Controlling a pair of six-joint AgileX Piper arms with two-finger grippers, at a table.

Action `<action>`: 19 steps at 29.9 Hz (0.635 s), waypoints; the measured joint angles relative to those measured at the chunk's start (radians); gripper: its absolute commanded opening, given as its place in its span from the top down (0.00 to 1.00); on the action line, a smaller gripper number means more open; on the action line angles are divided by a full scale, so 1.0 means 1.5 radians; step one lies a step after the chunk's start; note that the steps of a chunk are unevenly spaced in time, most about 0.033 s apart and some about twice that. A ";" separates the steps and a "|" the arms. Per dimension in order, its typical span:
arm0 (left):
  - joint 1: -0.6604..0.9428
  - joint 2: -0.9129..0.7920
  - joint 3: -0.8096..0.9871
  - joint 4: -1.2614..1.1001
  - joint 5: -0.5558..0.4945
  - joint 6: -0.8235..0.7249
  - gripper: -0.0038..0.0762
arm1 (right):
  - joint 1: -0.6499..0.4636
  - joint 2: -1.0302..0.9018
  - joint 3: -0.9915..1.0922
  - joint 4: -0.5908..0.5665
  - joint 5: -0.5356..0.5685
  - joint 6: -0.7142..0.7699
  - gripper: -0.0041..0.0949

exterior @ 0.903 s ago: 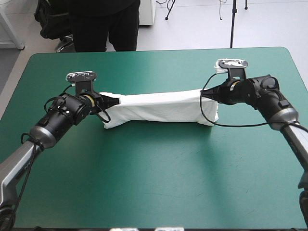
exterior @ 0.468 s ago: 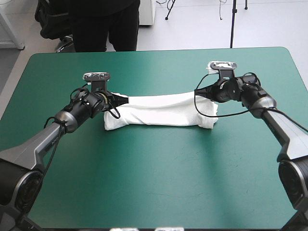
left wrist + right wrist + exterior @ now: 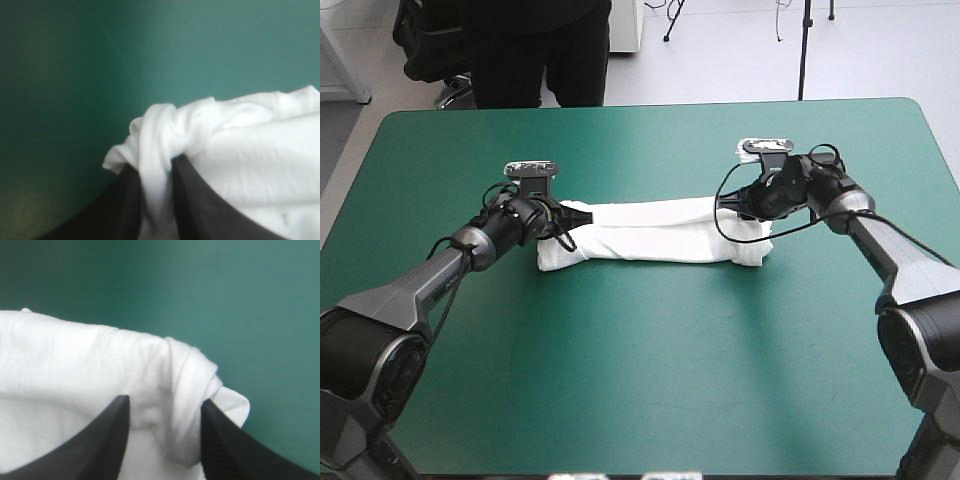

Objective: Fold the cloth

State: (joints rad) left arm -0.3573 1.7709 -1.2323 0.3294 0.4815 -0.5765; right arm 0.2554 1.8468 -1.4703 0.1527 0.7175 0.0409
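We see the T-shirt (image 3: pixel 660 232) as a long folded bundle on the table (image 3: pixel 640 380), a gripper at each end

The white bundle lies flat across the table's middle, a little nearer its far edge than its near one, running from the table's left half into its right half. Over the table's left half, the left gripper (image 3: pixel 582 213) is opening around a twisted strip of fabric at that end of the bundle. In its wrist view we see the black fingers (image 3: pixel 197 200) loosening on either side of the strip. Over the table's right half, the right gripper (image 3: pixel 730 203) sits at the other end with its fingers parted, a thick rolled fold between them, and we cannot tell whether they touch it. The table's teal-green cover shows beyond both ends
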 measured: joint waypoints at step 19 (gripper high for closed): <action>0.000 -0.221 -0.064 -0.036 0.252 0.115 0.34 | -0.007 -0.215 -0.005 -0.249 0.179 0.103 0.28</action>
State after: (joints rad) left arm -0.3570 1.4396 -1.3287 0.2756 0.8592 -0.4045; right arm 0.2451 1.5249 -1.4777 -0.2212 0.9859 0.1948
